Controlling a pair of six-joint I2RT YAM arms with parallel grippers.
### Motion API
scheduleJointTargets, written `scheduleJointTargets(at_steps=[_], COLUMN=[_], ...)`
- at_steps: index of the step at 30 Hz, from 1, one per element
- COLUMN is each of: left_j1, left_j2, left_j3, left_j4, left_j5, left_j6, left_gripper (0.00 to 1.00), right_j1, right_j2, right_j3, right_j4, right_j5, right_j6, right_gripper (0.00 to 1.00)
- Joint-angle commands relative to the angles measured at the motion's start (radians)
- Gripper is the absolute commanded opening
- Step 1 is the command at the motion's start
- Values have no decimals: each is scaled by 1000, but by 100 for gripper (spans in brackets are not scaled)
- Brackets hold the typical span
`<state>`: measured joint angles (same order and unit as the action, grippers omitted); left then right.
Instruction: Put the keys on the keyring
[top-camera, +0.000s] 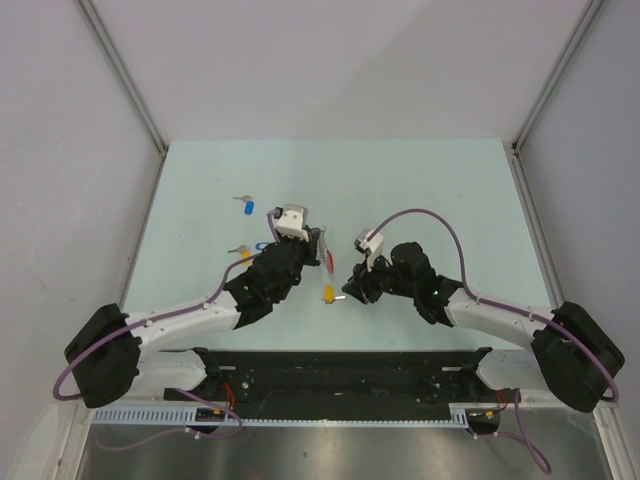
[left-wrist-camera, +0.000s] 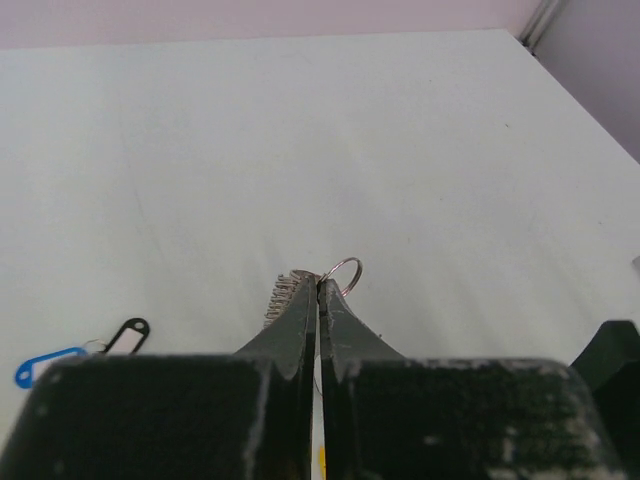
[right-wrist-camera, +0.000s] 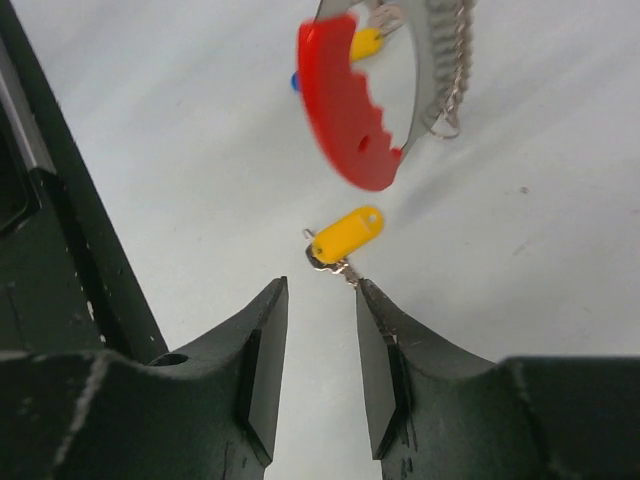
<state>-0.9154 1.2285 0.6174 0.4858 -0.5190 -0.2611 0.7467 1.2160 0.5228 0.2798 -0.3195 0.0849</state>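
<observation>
Keys sit farthest left on the pale table (top-camera: 430, 190): a blue-tagged key (top-camera: 249, 207) lies alone toward the far side, its long axis roughly near-to-far. Closer to the left arm, the left wrist view shows a blue tag (left-wrist-camera: 45, 365) and a dark tag (left-wrist-camera: 128, 335) lying side by side, both slanting up to the right. The left gripper (left-wrist-camera: 318, 290) comes next, its fingers pressed together on the keyring's grey metal part. A bit of coiled chain and a small wire ring (left-wrist-camera: 343, 272) poke out past the tips. The keyring (right-wrist-camera: 345, 110) is just right of that gripper, near the middle of the table. From above its red arc runs roughly near-to-far. In the right wrist view the arc slants from upper left to lower right, bulging left, with its notched inner edge facing the grey strip and chain on its right. Another yellow tag (right-wrist-camera: 365, 42) shows past the arc's top end. A yellow-tagged key (right-wrist-camera: 345, 235) lies on the table between the arc and the right gripper (right-wrist-camera: 321, 288). Its long axis is diagonal, with the tag pointing up-right and the metal end toward the fingers. The right gripper's jaws are parted with nothing between them. Whether the right-hand tip touches the key's metal end cannot be told.
</observation>
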Motion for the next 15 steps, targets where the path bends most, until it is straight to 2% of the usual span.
scheduleJointTargets(at_steps=[1,8,15], left_j1=[16,56,64], left_j2=[-121,-271,-354], left_j3=[51,33,-16], left_j4=[-75,-242,-292], left_j5=[-68,-125,-136], left_j6=[46,39,13], left_gripper=[0,0,1], right_j1=[33,34,49], right_j2=[65,189,299], right_j3=[51,62,92], right_j4=[42,137,202], right_j5=[-41,-136,-176], right_j6=[-82,-189,-218], right_gripper=[37,30,27])
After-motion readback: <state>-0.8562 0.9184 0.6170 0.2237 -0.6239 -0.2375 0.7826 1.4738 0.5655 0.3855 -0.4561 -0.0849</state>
